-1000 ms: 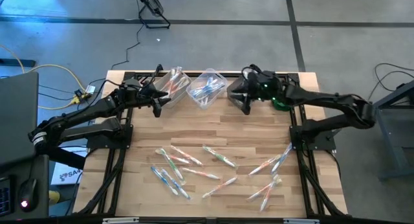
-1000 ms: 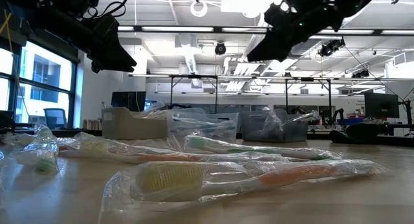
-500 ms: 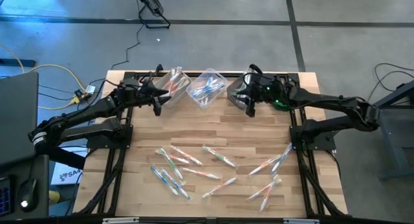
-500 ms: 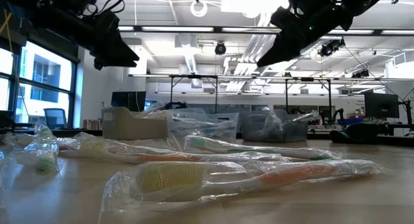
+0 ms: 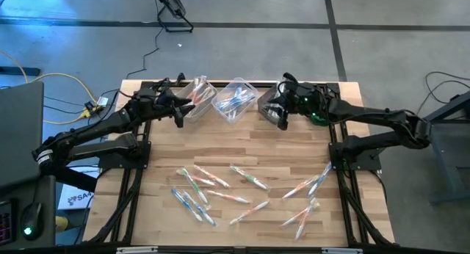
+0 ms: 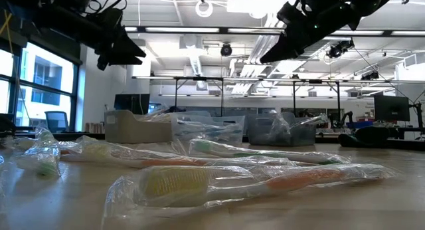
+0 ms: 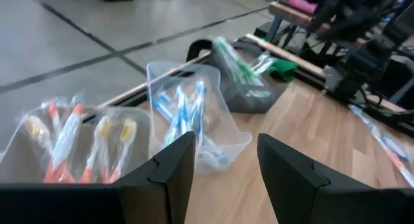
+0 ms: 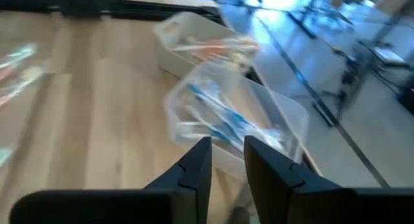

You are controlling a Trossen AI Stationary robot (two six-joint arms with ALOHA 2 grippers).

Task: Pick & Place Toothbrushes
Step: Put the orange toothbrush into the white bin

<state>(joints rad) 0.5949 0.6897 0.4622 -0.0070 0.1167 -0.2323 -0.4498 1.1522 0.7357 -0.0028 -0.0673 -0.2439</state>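
Now both arms are hovering at the far bins (image 5: 236,100), the left gripper (image 7: 223,160) partly open and empty by the left one, the right gripper (image 8: 226,160) showing a narrow empty gap by the right one, while toothbrushes (image 5: 248,178) are lying scattered across the near table (image 5: 242,140).

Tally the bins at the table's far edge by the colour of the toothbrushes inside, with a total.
Orange-brush bin: 1
Blue-brush bin: 1
Green-brush bin: 1
Total: 3 bins
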